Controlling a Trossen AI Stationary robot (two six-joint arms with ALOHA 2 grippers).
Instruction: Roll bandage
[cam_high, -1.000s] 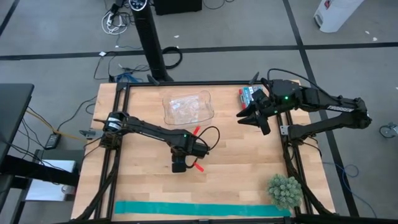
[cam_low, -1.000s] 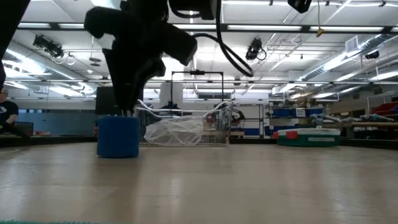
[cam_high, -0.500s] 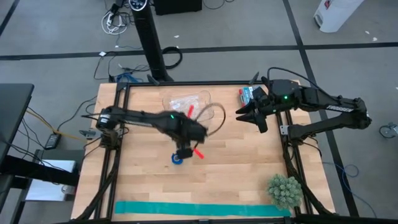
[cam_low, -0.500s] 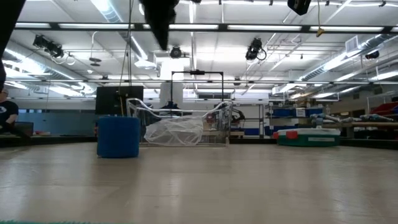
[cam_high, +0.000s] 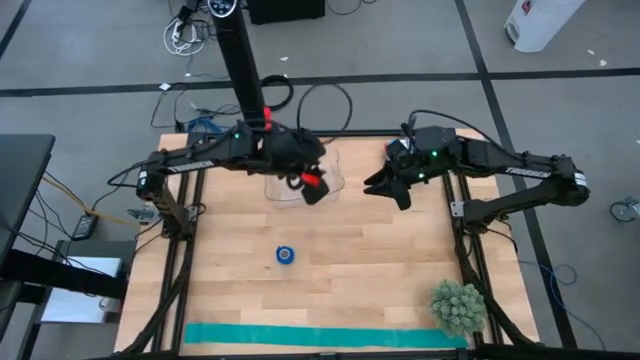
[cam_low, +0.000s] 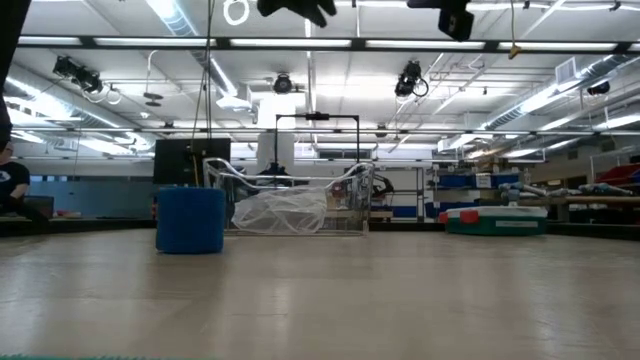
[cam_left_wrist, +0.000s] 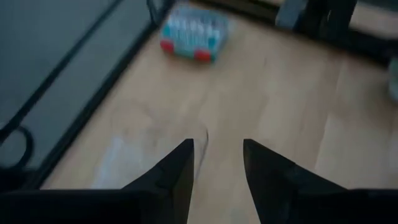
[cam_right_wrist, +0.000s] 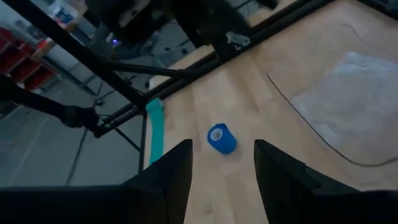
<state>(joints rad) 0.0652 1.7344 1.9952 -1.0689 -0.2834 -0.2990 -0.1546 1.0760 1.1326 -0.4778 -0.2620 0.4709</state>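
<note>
The bandage is a small royal-blue roll that stands on its flat end on the wooden table, left of centre. It also shows in the low view and the right wrist view. No gripper touches it. My left gripper is open and empty, raised above the clear plastic bag near the far edge; its fingers show apart in its wrist view. My right gripper is open and empty at the far right, raised and pointing toward the roll.
A teal-green strip lies flat along the near edge. A spiky green plant ball sits at the near right corner. A small teal and red box lies at the far right. Bare wood surrounds the roll.
My left gripper has let go of the blue roll, risen and swung toward the table's far edge, ending above the plastic bag. The roll stays upright where it stood. My right gripper has shifted slightly toward the table's left.
</note>
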